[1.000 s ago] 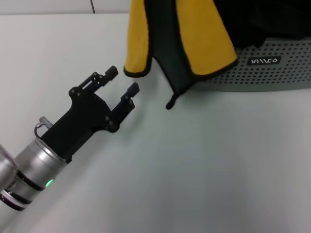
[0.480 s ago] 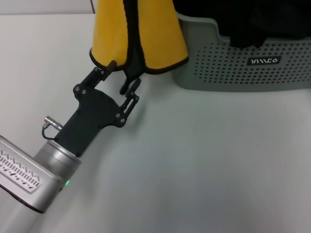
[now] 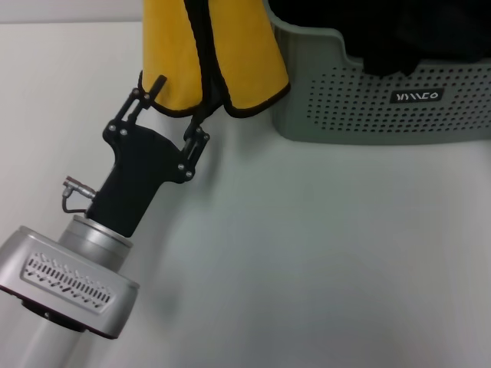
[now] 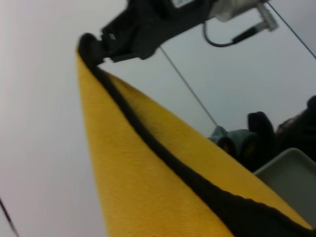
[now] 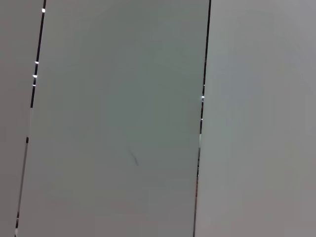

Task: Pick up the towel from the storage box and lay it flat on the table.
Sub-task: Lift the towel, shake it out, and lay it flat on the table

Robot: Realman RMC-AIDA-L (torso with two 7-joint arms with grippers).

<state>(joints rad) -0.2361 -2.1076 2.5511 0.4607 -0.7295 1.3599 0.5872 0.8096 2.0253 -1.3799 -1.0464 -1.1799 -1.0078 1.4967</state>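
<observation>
The towel (image 3: pixel 238 54) hangs from above the head view, yellow side out, with black edging and a dark fold down its middle. It hangs over the table (image 3: pixel 322 253), just left of the storage box (image 3: pixel 383 107). My left gripper (image 3: pixel 178 107) is open, one finger on each side of the towel's lower edge. In the left wrist view the towel (image 4: pixel 148 182) rises to a corner pinched by my right gripper (image 4: pixel 94 44), which is shut on it. The right wrist view shows only blank panels.
Plain black fabric (image 3: pixel 399 31) lies heaped in the storage box and over its rim. The box stands at the table's far right. The white table stretches out in front of and to the left of the box.
The hanging towel has swung left, off the front of the box. My left gripper has moved forward and up until its open fingers reach the towel's lower edge.
</observation>
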